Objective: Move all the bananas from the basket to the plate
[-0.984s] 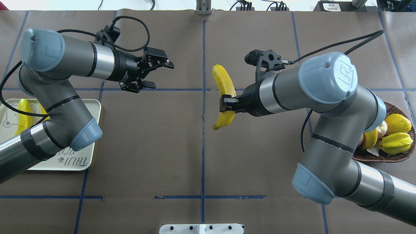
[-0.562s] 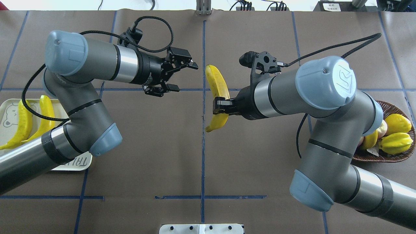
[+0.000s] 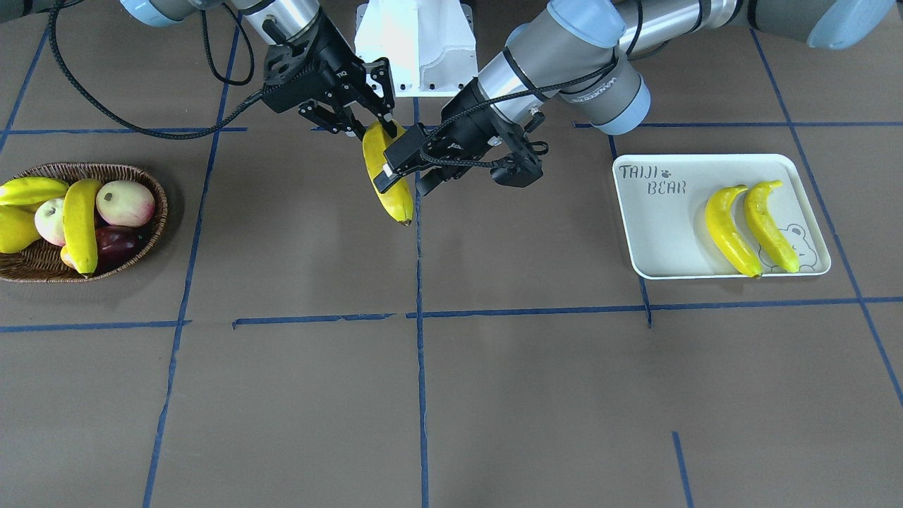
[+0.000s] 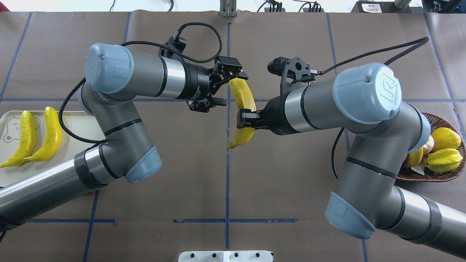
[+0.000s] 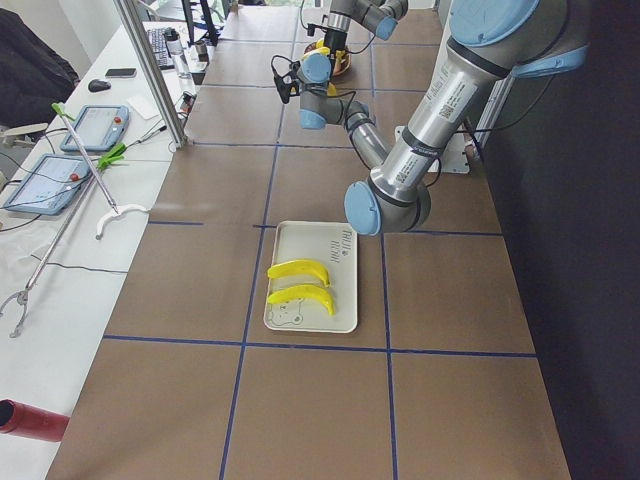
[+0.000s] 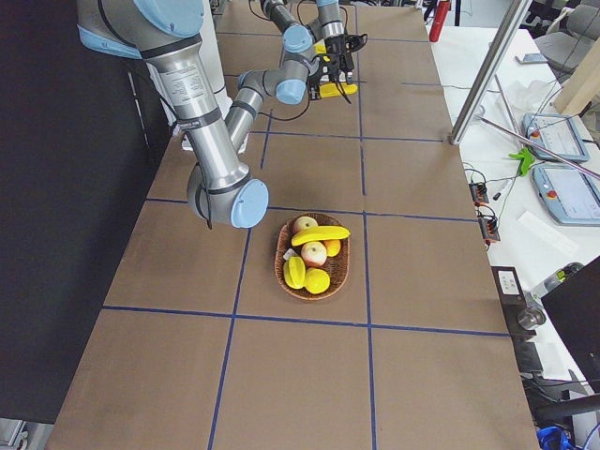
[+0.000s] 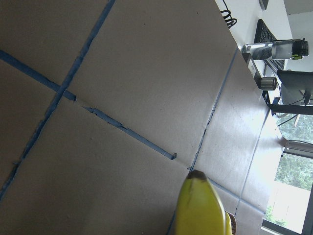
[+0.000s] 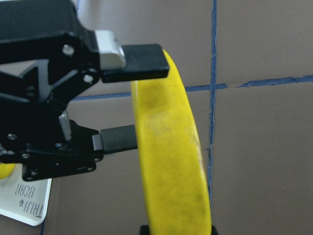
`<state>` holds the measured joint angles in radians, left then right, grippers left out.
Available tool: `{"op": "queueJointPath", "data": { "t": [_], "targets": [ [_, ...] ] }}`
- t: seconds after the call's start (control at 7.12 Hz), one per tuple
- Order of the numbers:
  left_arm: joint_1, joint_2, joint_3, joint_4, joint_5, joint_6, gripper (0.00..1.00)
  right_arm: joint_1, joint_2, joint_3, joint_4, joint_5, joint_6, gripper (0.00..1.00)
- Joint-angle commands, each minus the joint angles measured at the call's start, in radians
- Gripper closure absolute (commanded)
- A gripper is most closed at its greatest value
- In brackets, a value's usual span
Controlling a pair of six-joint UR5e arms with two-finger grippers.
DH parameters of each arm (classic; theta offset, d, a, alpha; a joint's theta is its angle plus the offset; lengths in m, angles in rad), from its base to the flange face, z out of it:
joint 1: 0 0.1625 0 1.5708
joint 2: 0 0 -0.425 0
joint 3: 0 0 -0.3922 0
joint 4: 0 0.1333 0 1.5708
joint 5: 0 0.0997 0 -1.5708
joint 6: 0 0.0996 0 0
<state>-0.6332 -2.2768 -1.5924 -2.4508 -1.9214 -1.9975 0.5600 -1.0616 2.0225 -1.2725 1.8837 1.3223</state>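
My right gripper (image 4: 246, 120) is shut on a yellow banana (image 4: 241, 95) and holds it above the table's middle. My left gripper (image 4: 233, 90) is open, and its fingers (image 8: 132, 56) stand on either side of the banana's (image 8: 171, 156) far half. From the front, the left gripper (image 3: 405, 169) straddles the banana (image 3: 395, 197) below the right gripper (image 3: 374, 127). Two bananas (image 3: 730, 229) (image 3: 772, 226) lie side by side on the white plate (image 3: 656, 226). One banana (image 3: 79, 226) lies across the fruit in the wicker basket (image 3: 92, 169). The left wrist view shows only a banana tip (image 7: 200, 205).
The basket (image 4: 429, 178) also holds peaches (image 3: 125, 202), a dark mango (image 3: 116, 240), a starfruit (image 4: 442, 160) and a lemon (image 4: 446, 138). The plate (image 4: 11, 174) sits at the far left edge. The white robot base (image 3: 416, 42) stands behind the grippers.
The left arm swung right from over the plate to the held banana, gripper still open, uncovering the plate's two bananas. The right arm shifted the banana slightly left.
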Motion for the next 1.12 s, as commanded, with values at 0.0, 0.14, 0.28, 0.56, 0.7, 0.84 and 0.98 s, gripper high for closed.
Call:
{"op": "queueJointPath", "data": {
  "t": [0.0,0.14,0.28,0.56,0.7,0.84,0.98],
  "targets": [
    [0.013,-0.010,0.017,-0.014,0.004,-0.003,0.01,0.000,0.000,0.008,-0.001,0.000,0.000,0.97],
    [0.023,-0.010,0.020,-0.017,0.004,-0.003,0.46,-0.002,0.000,0.012,-0.001,0.000,0.000,0.97],
    [0.026,-0.010,0.025,-0.019,0.002,0.014,0.90,-0.002,-0.001,0.012,-0.001,0.000,0.000,0.97],
    [0.024,-0.009,0.023,-0.020,0.001,0.014,1.00,-0.009,-0.001,0.010,-0.001,0.000,0.002,0.72],
    [0.023,-0.007,0.023,-0.020,0.001,0.014,1.00,-0.012,-0.001,0.012,-0.001,0.000,0.008,0.01],
    [0.021,-0.007,0.023,-0.020,0.001,0.013,1.00,-0.012,-0.001,0.025,-0.001,0.000,0.043,0.00],
    [0.020,-0.004,0.023,-0.019,0.002,0.014,1.00,-0.012,-0.001,0.033,-0.001,0.000,0.049,0.00]
  ]
}}
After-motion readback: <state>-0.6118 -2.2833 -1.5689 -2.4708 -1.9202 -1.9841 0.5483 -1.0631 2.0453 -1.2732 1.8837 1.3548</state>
